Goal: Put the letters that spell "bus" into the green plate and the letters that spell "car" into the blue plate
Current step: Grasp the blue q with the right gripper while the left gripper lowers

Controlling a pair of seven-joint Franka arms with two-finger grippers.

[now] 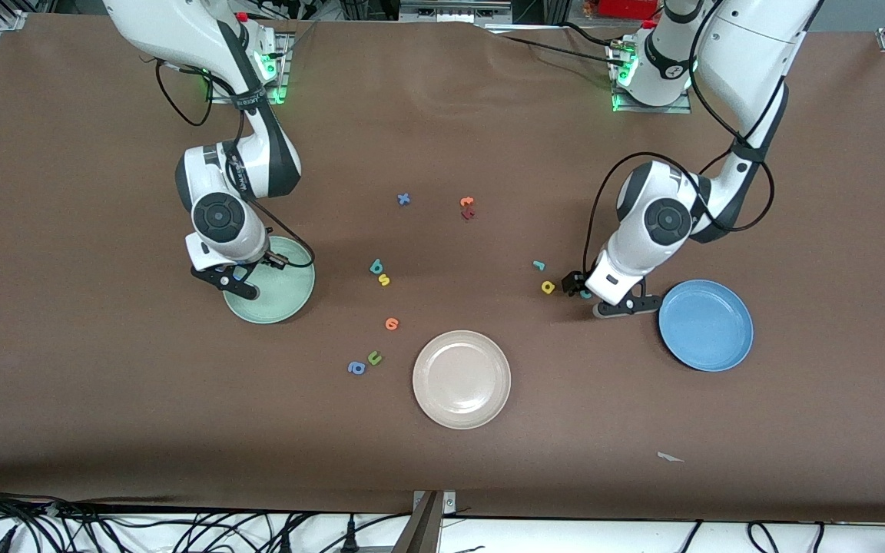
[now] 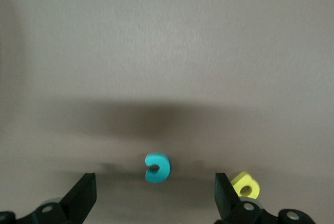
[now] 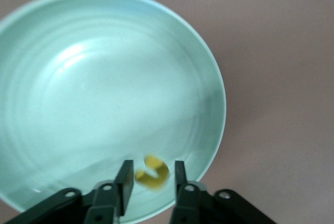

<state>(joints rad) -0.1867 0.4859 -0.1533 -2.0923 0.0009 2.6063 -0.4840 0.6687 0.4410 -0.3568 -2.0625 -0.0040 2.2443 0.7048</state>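
Your right gripper [image 3: 150, 178], over the green plate [image 3: 78, 78], brackets the yellow u [image 3: 152, 173]; grip unclear. Your left gripper [image 2: 155, 199] gapes around the teal c [image 2: 157, 168].

- The table [image 1: 442, 115] is plain brown.
- The green plate [image 1: 289, 296] is pale mint.
- A yellow u [image 3: 152, 172] shows over the green plate.
- The blue plate [image 1: 707, 326] is bright blue.
- The cream-white plate [image 1: 462, 379] is off-white with a faint pink tinge.
- Near the blue plate lie a teal c [image 2: 157, 168], a yellow a [image 1: 548, 287] and a teal r [image 1: 538, 266].
- Near the cream-white plate lie a teal b [image 1: 375, 266], a yellow s [image 1: 384, 280], an orange letter [image 1: 392, 324], a green u [image 1: 374, 357] and a blue a [image 1: 356, 368].
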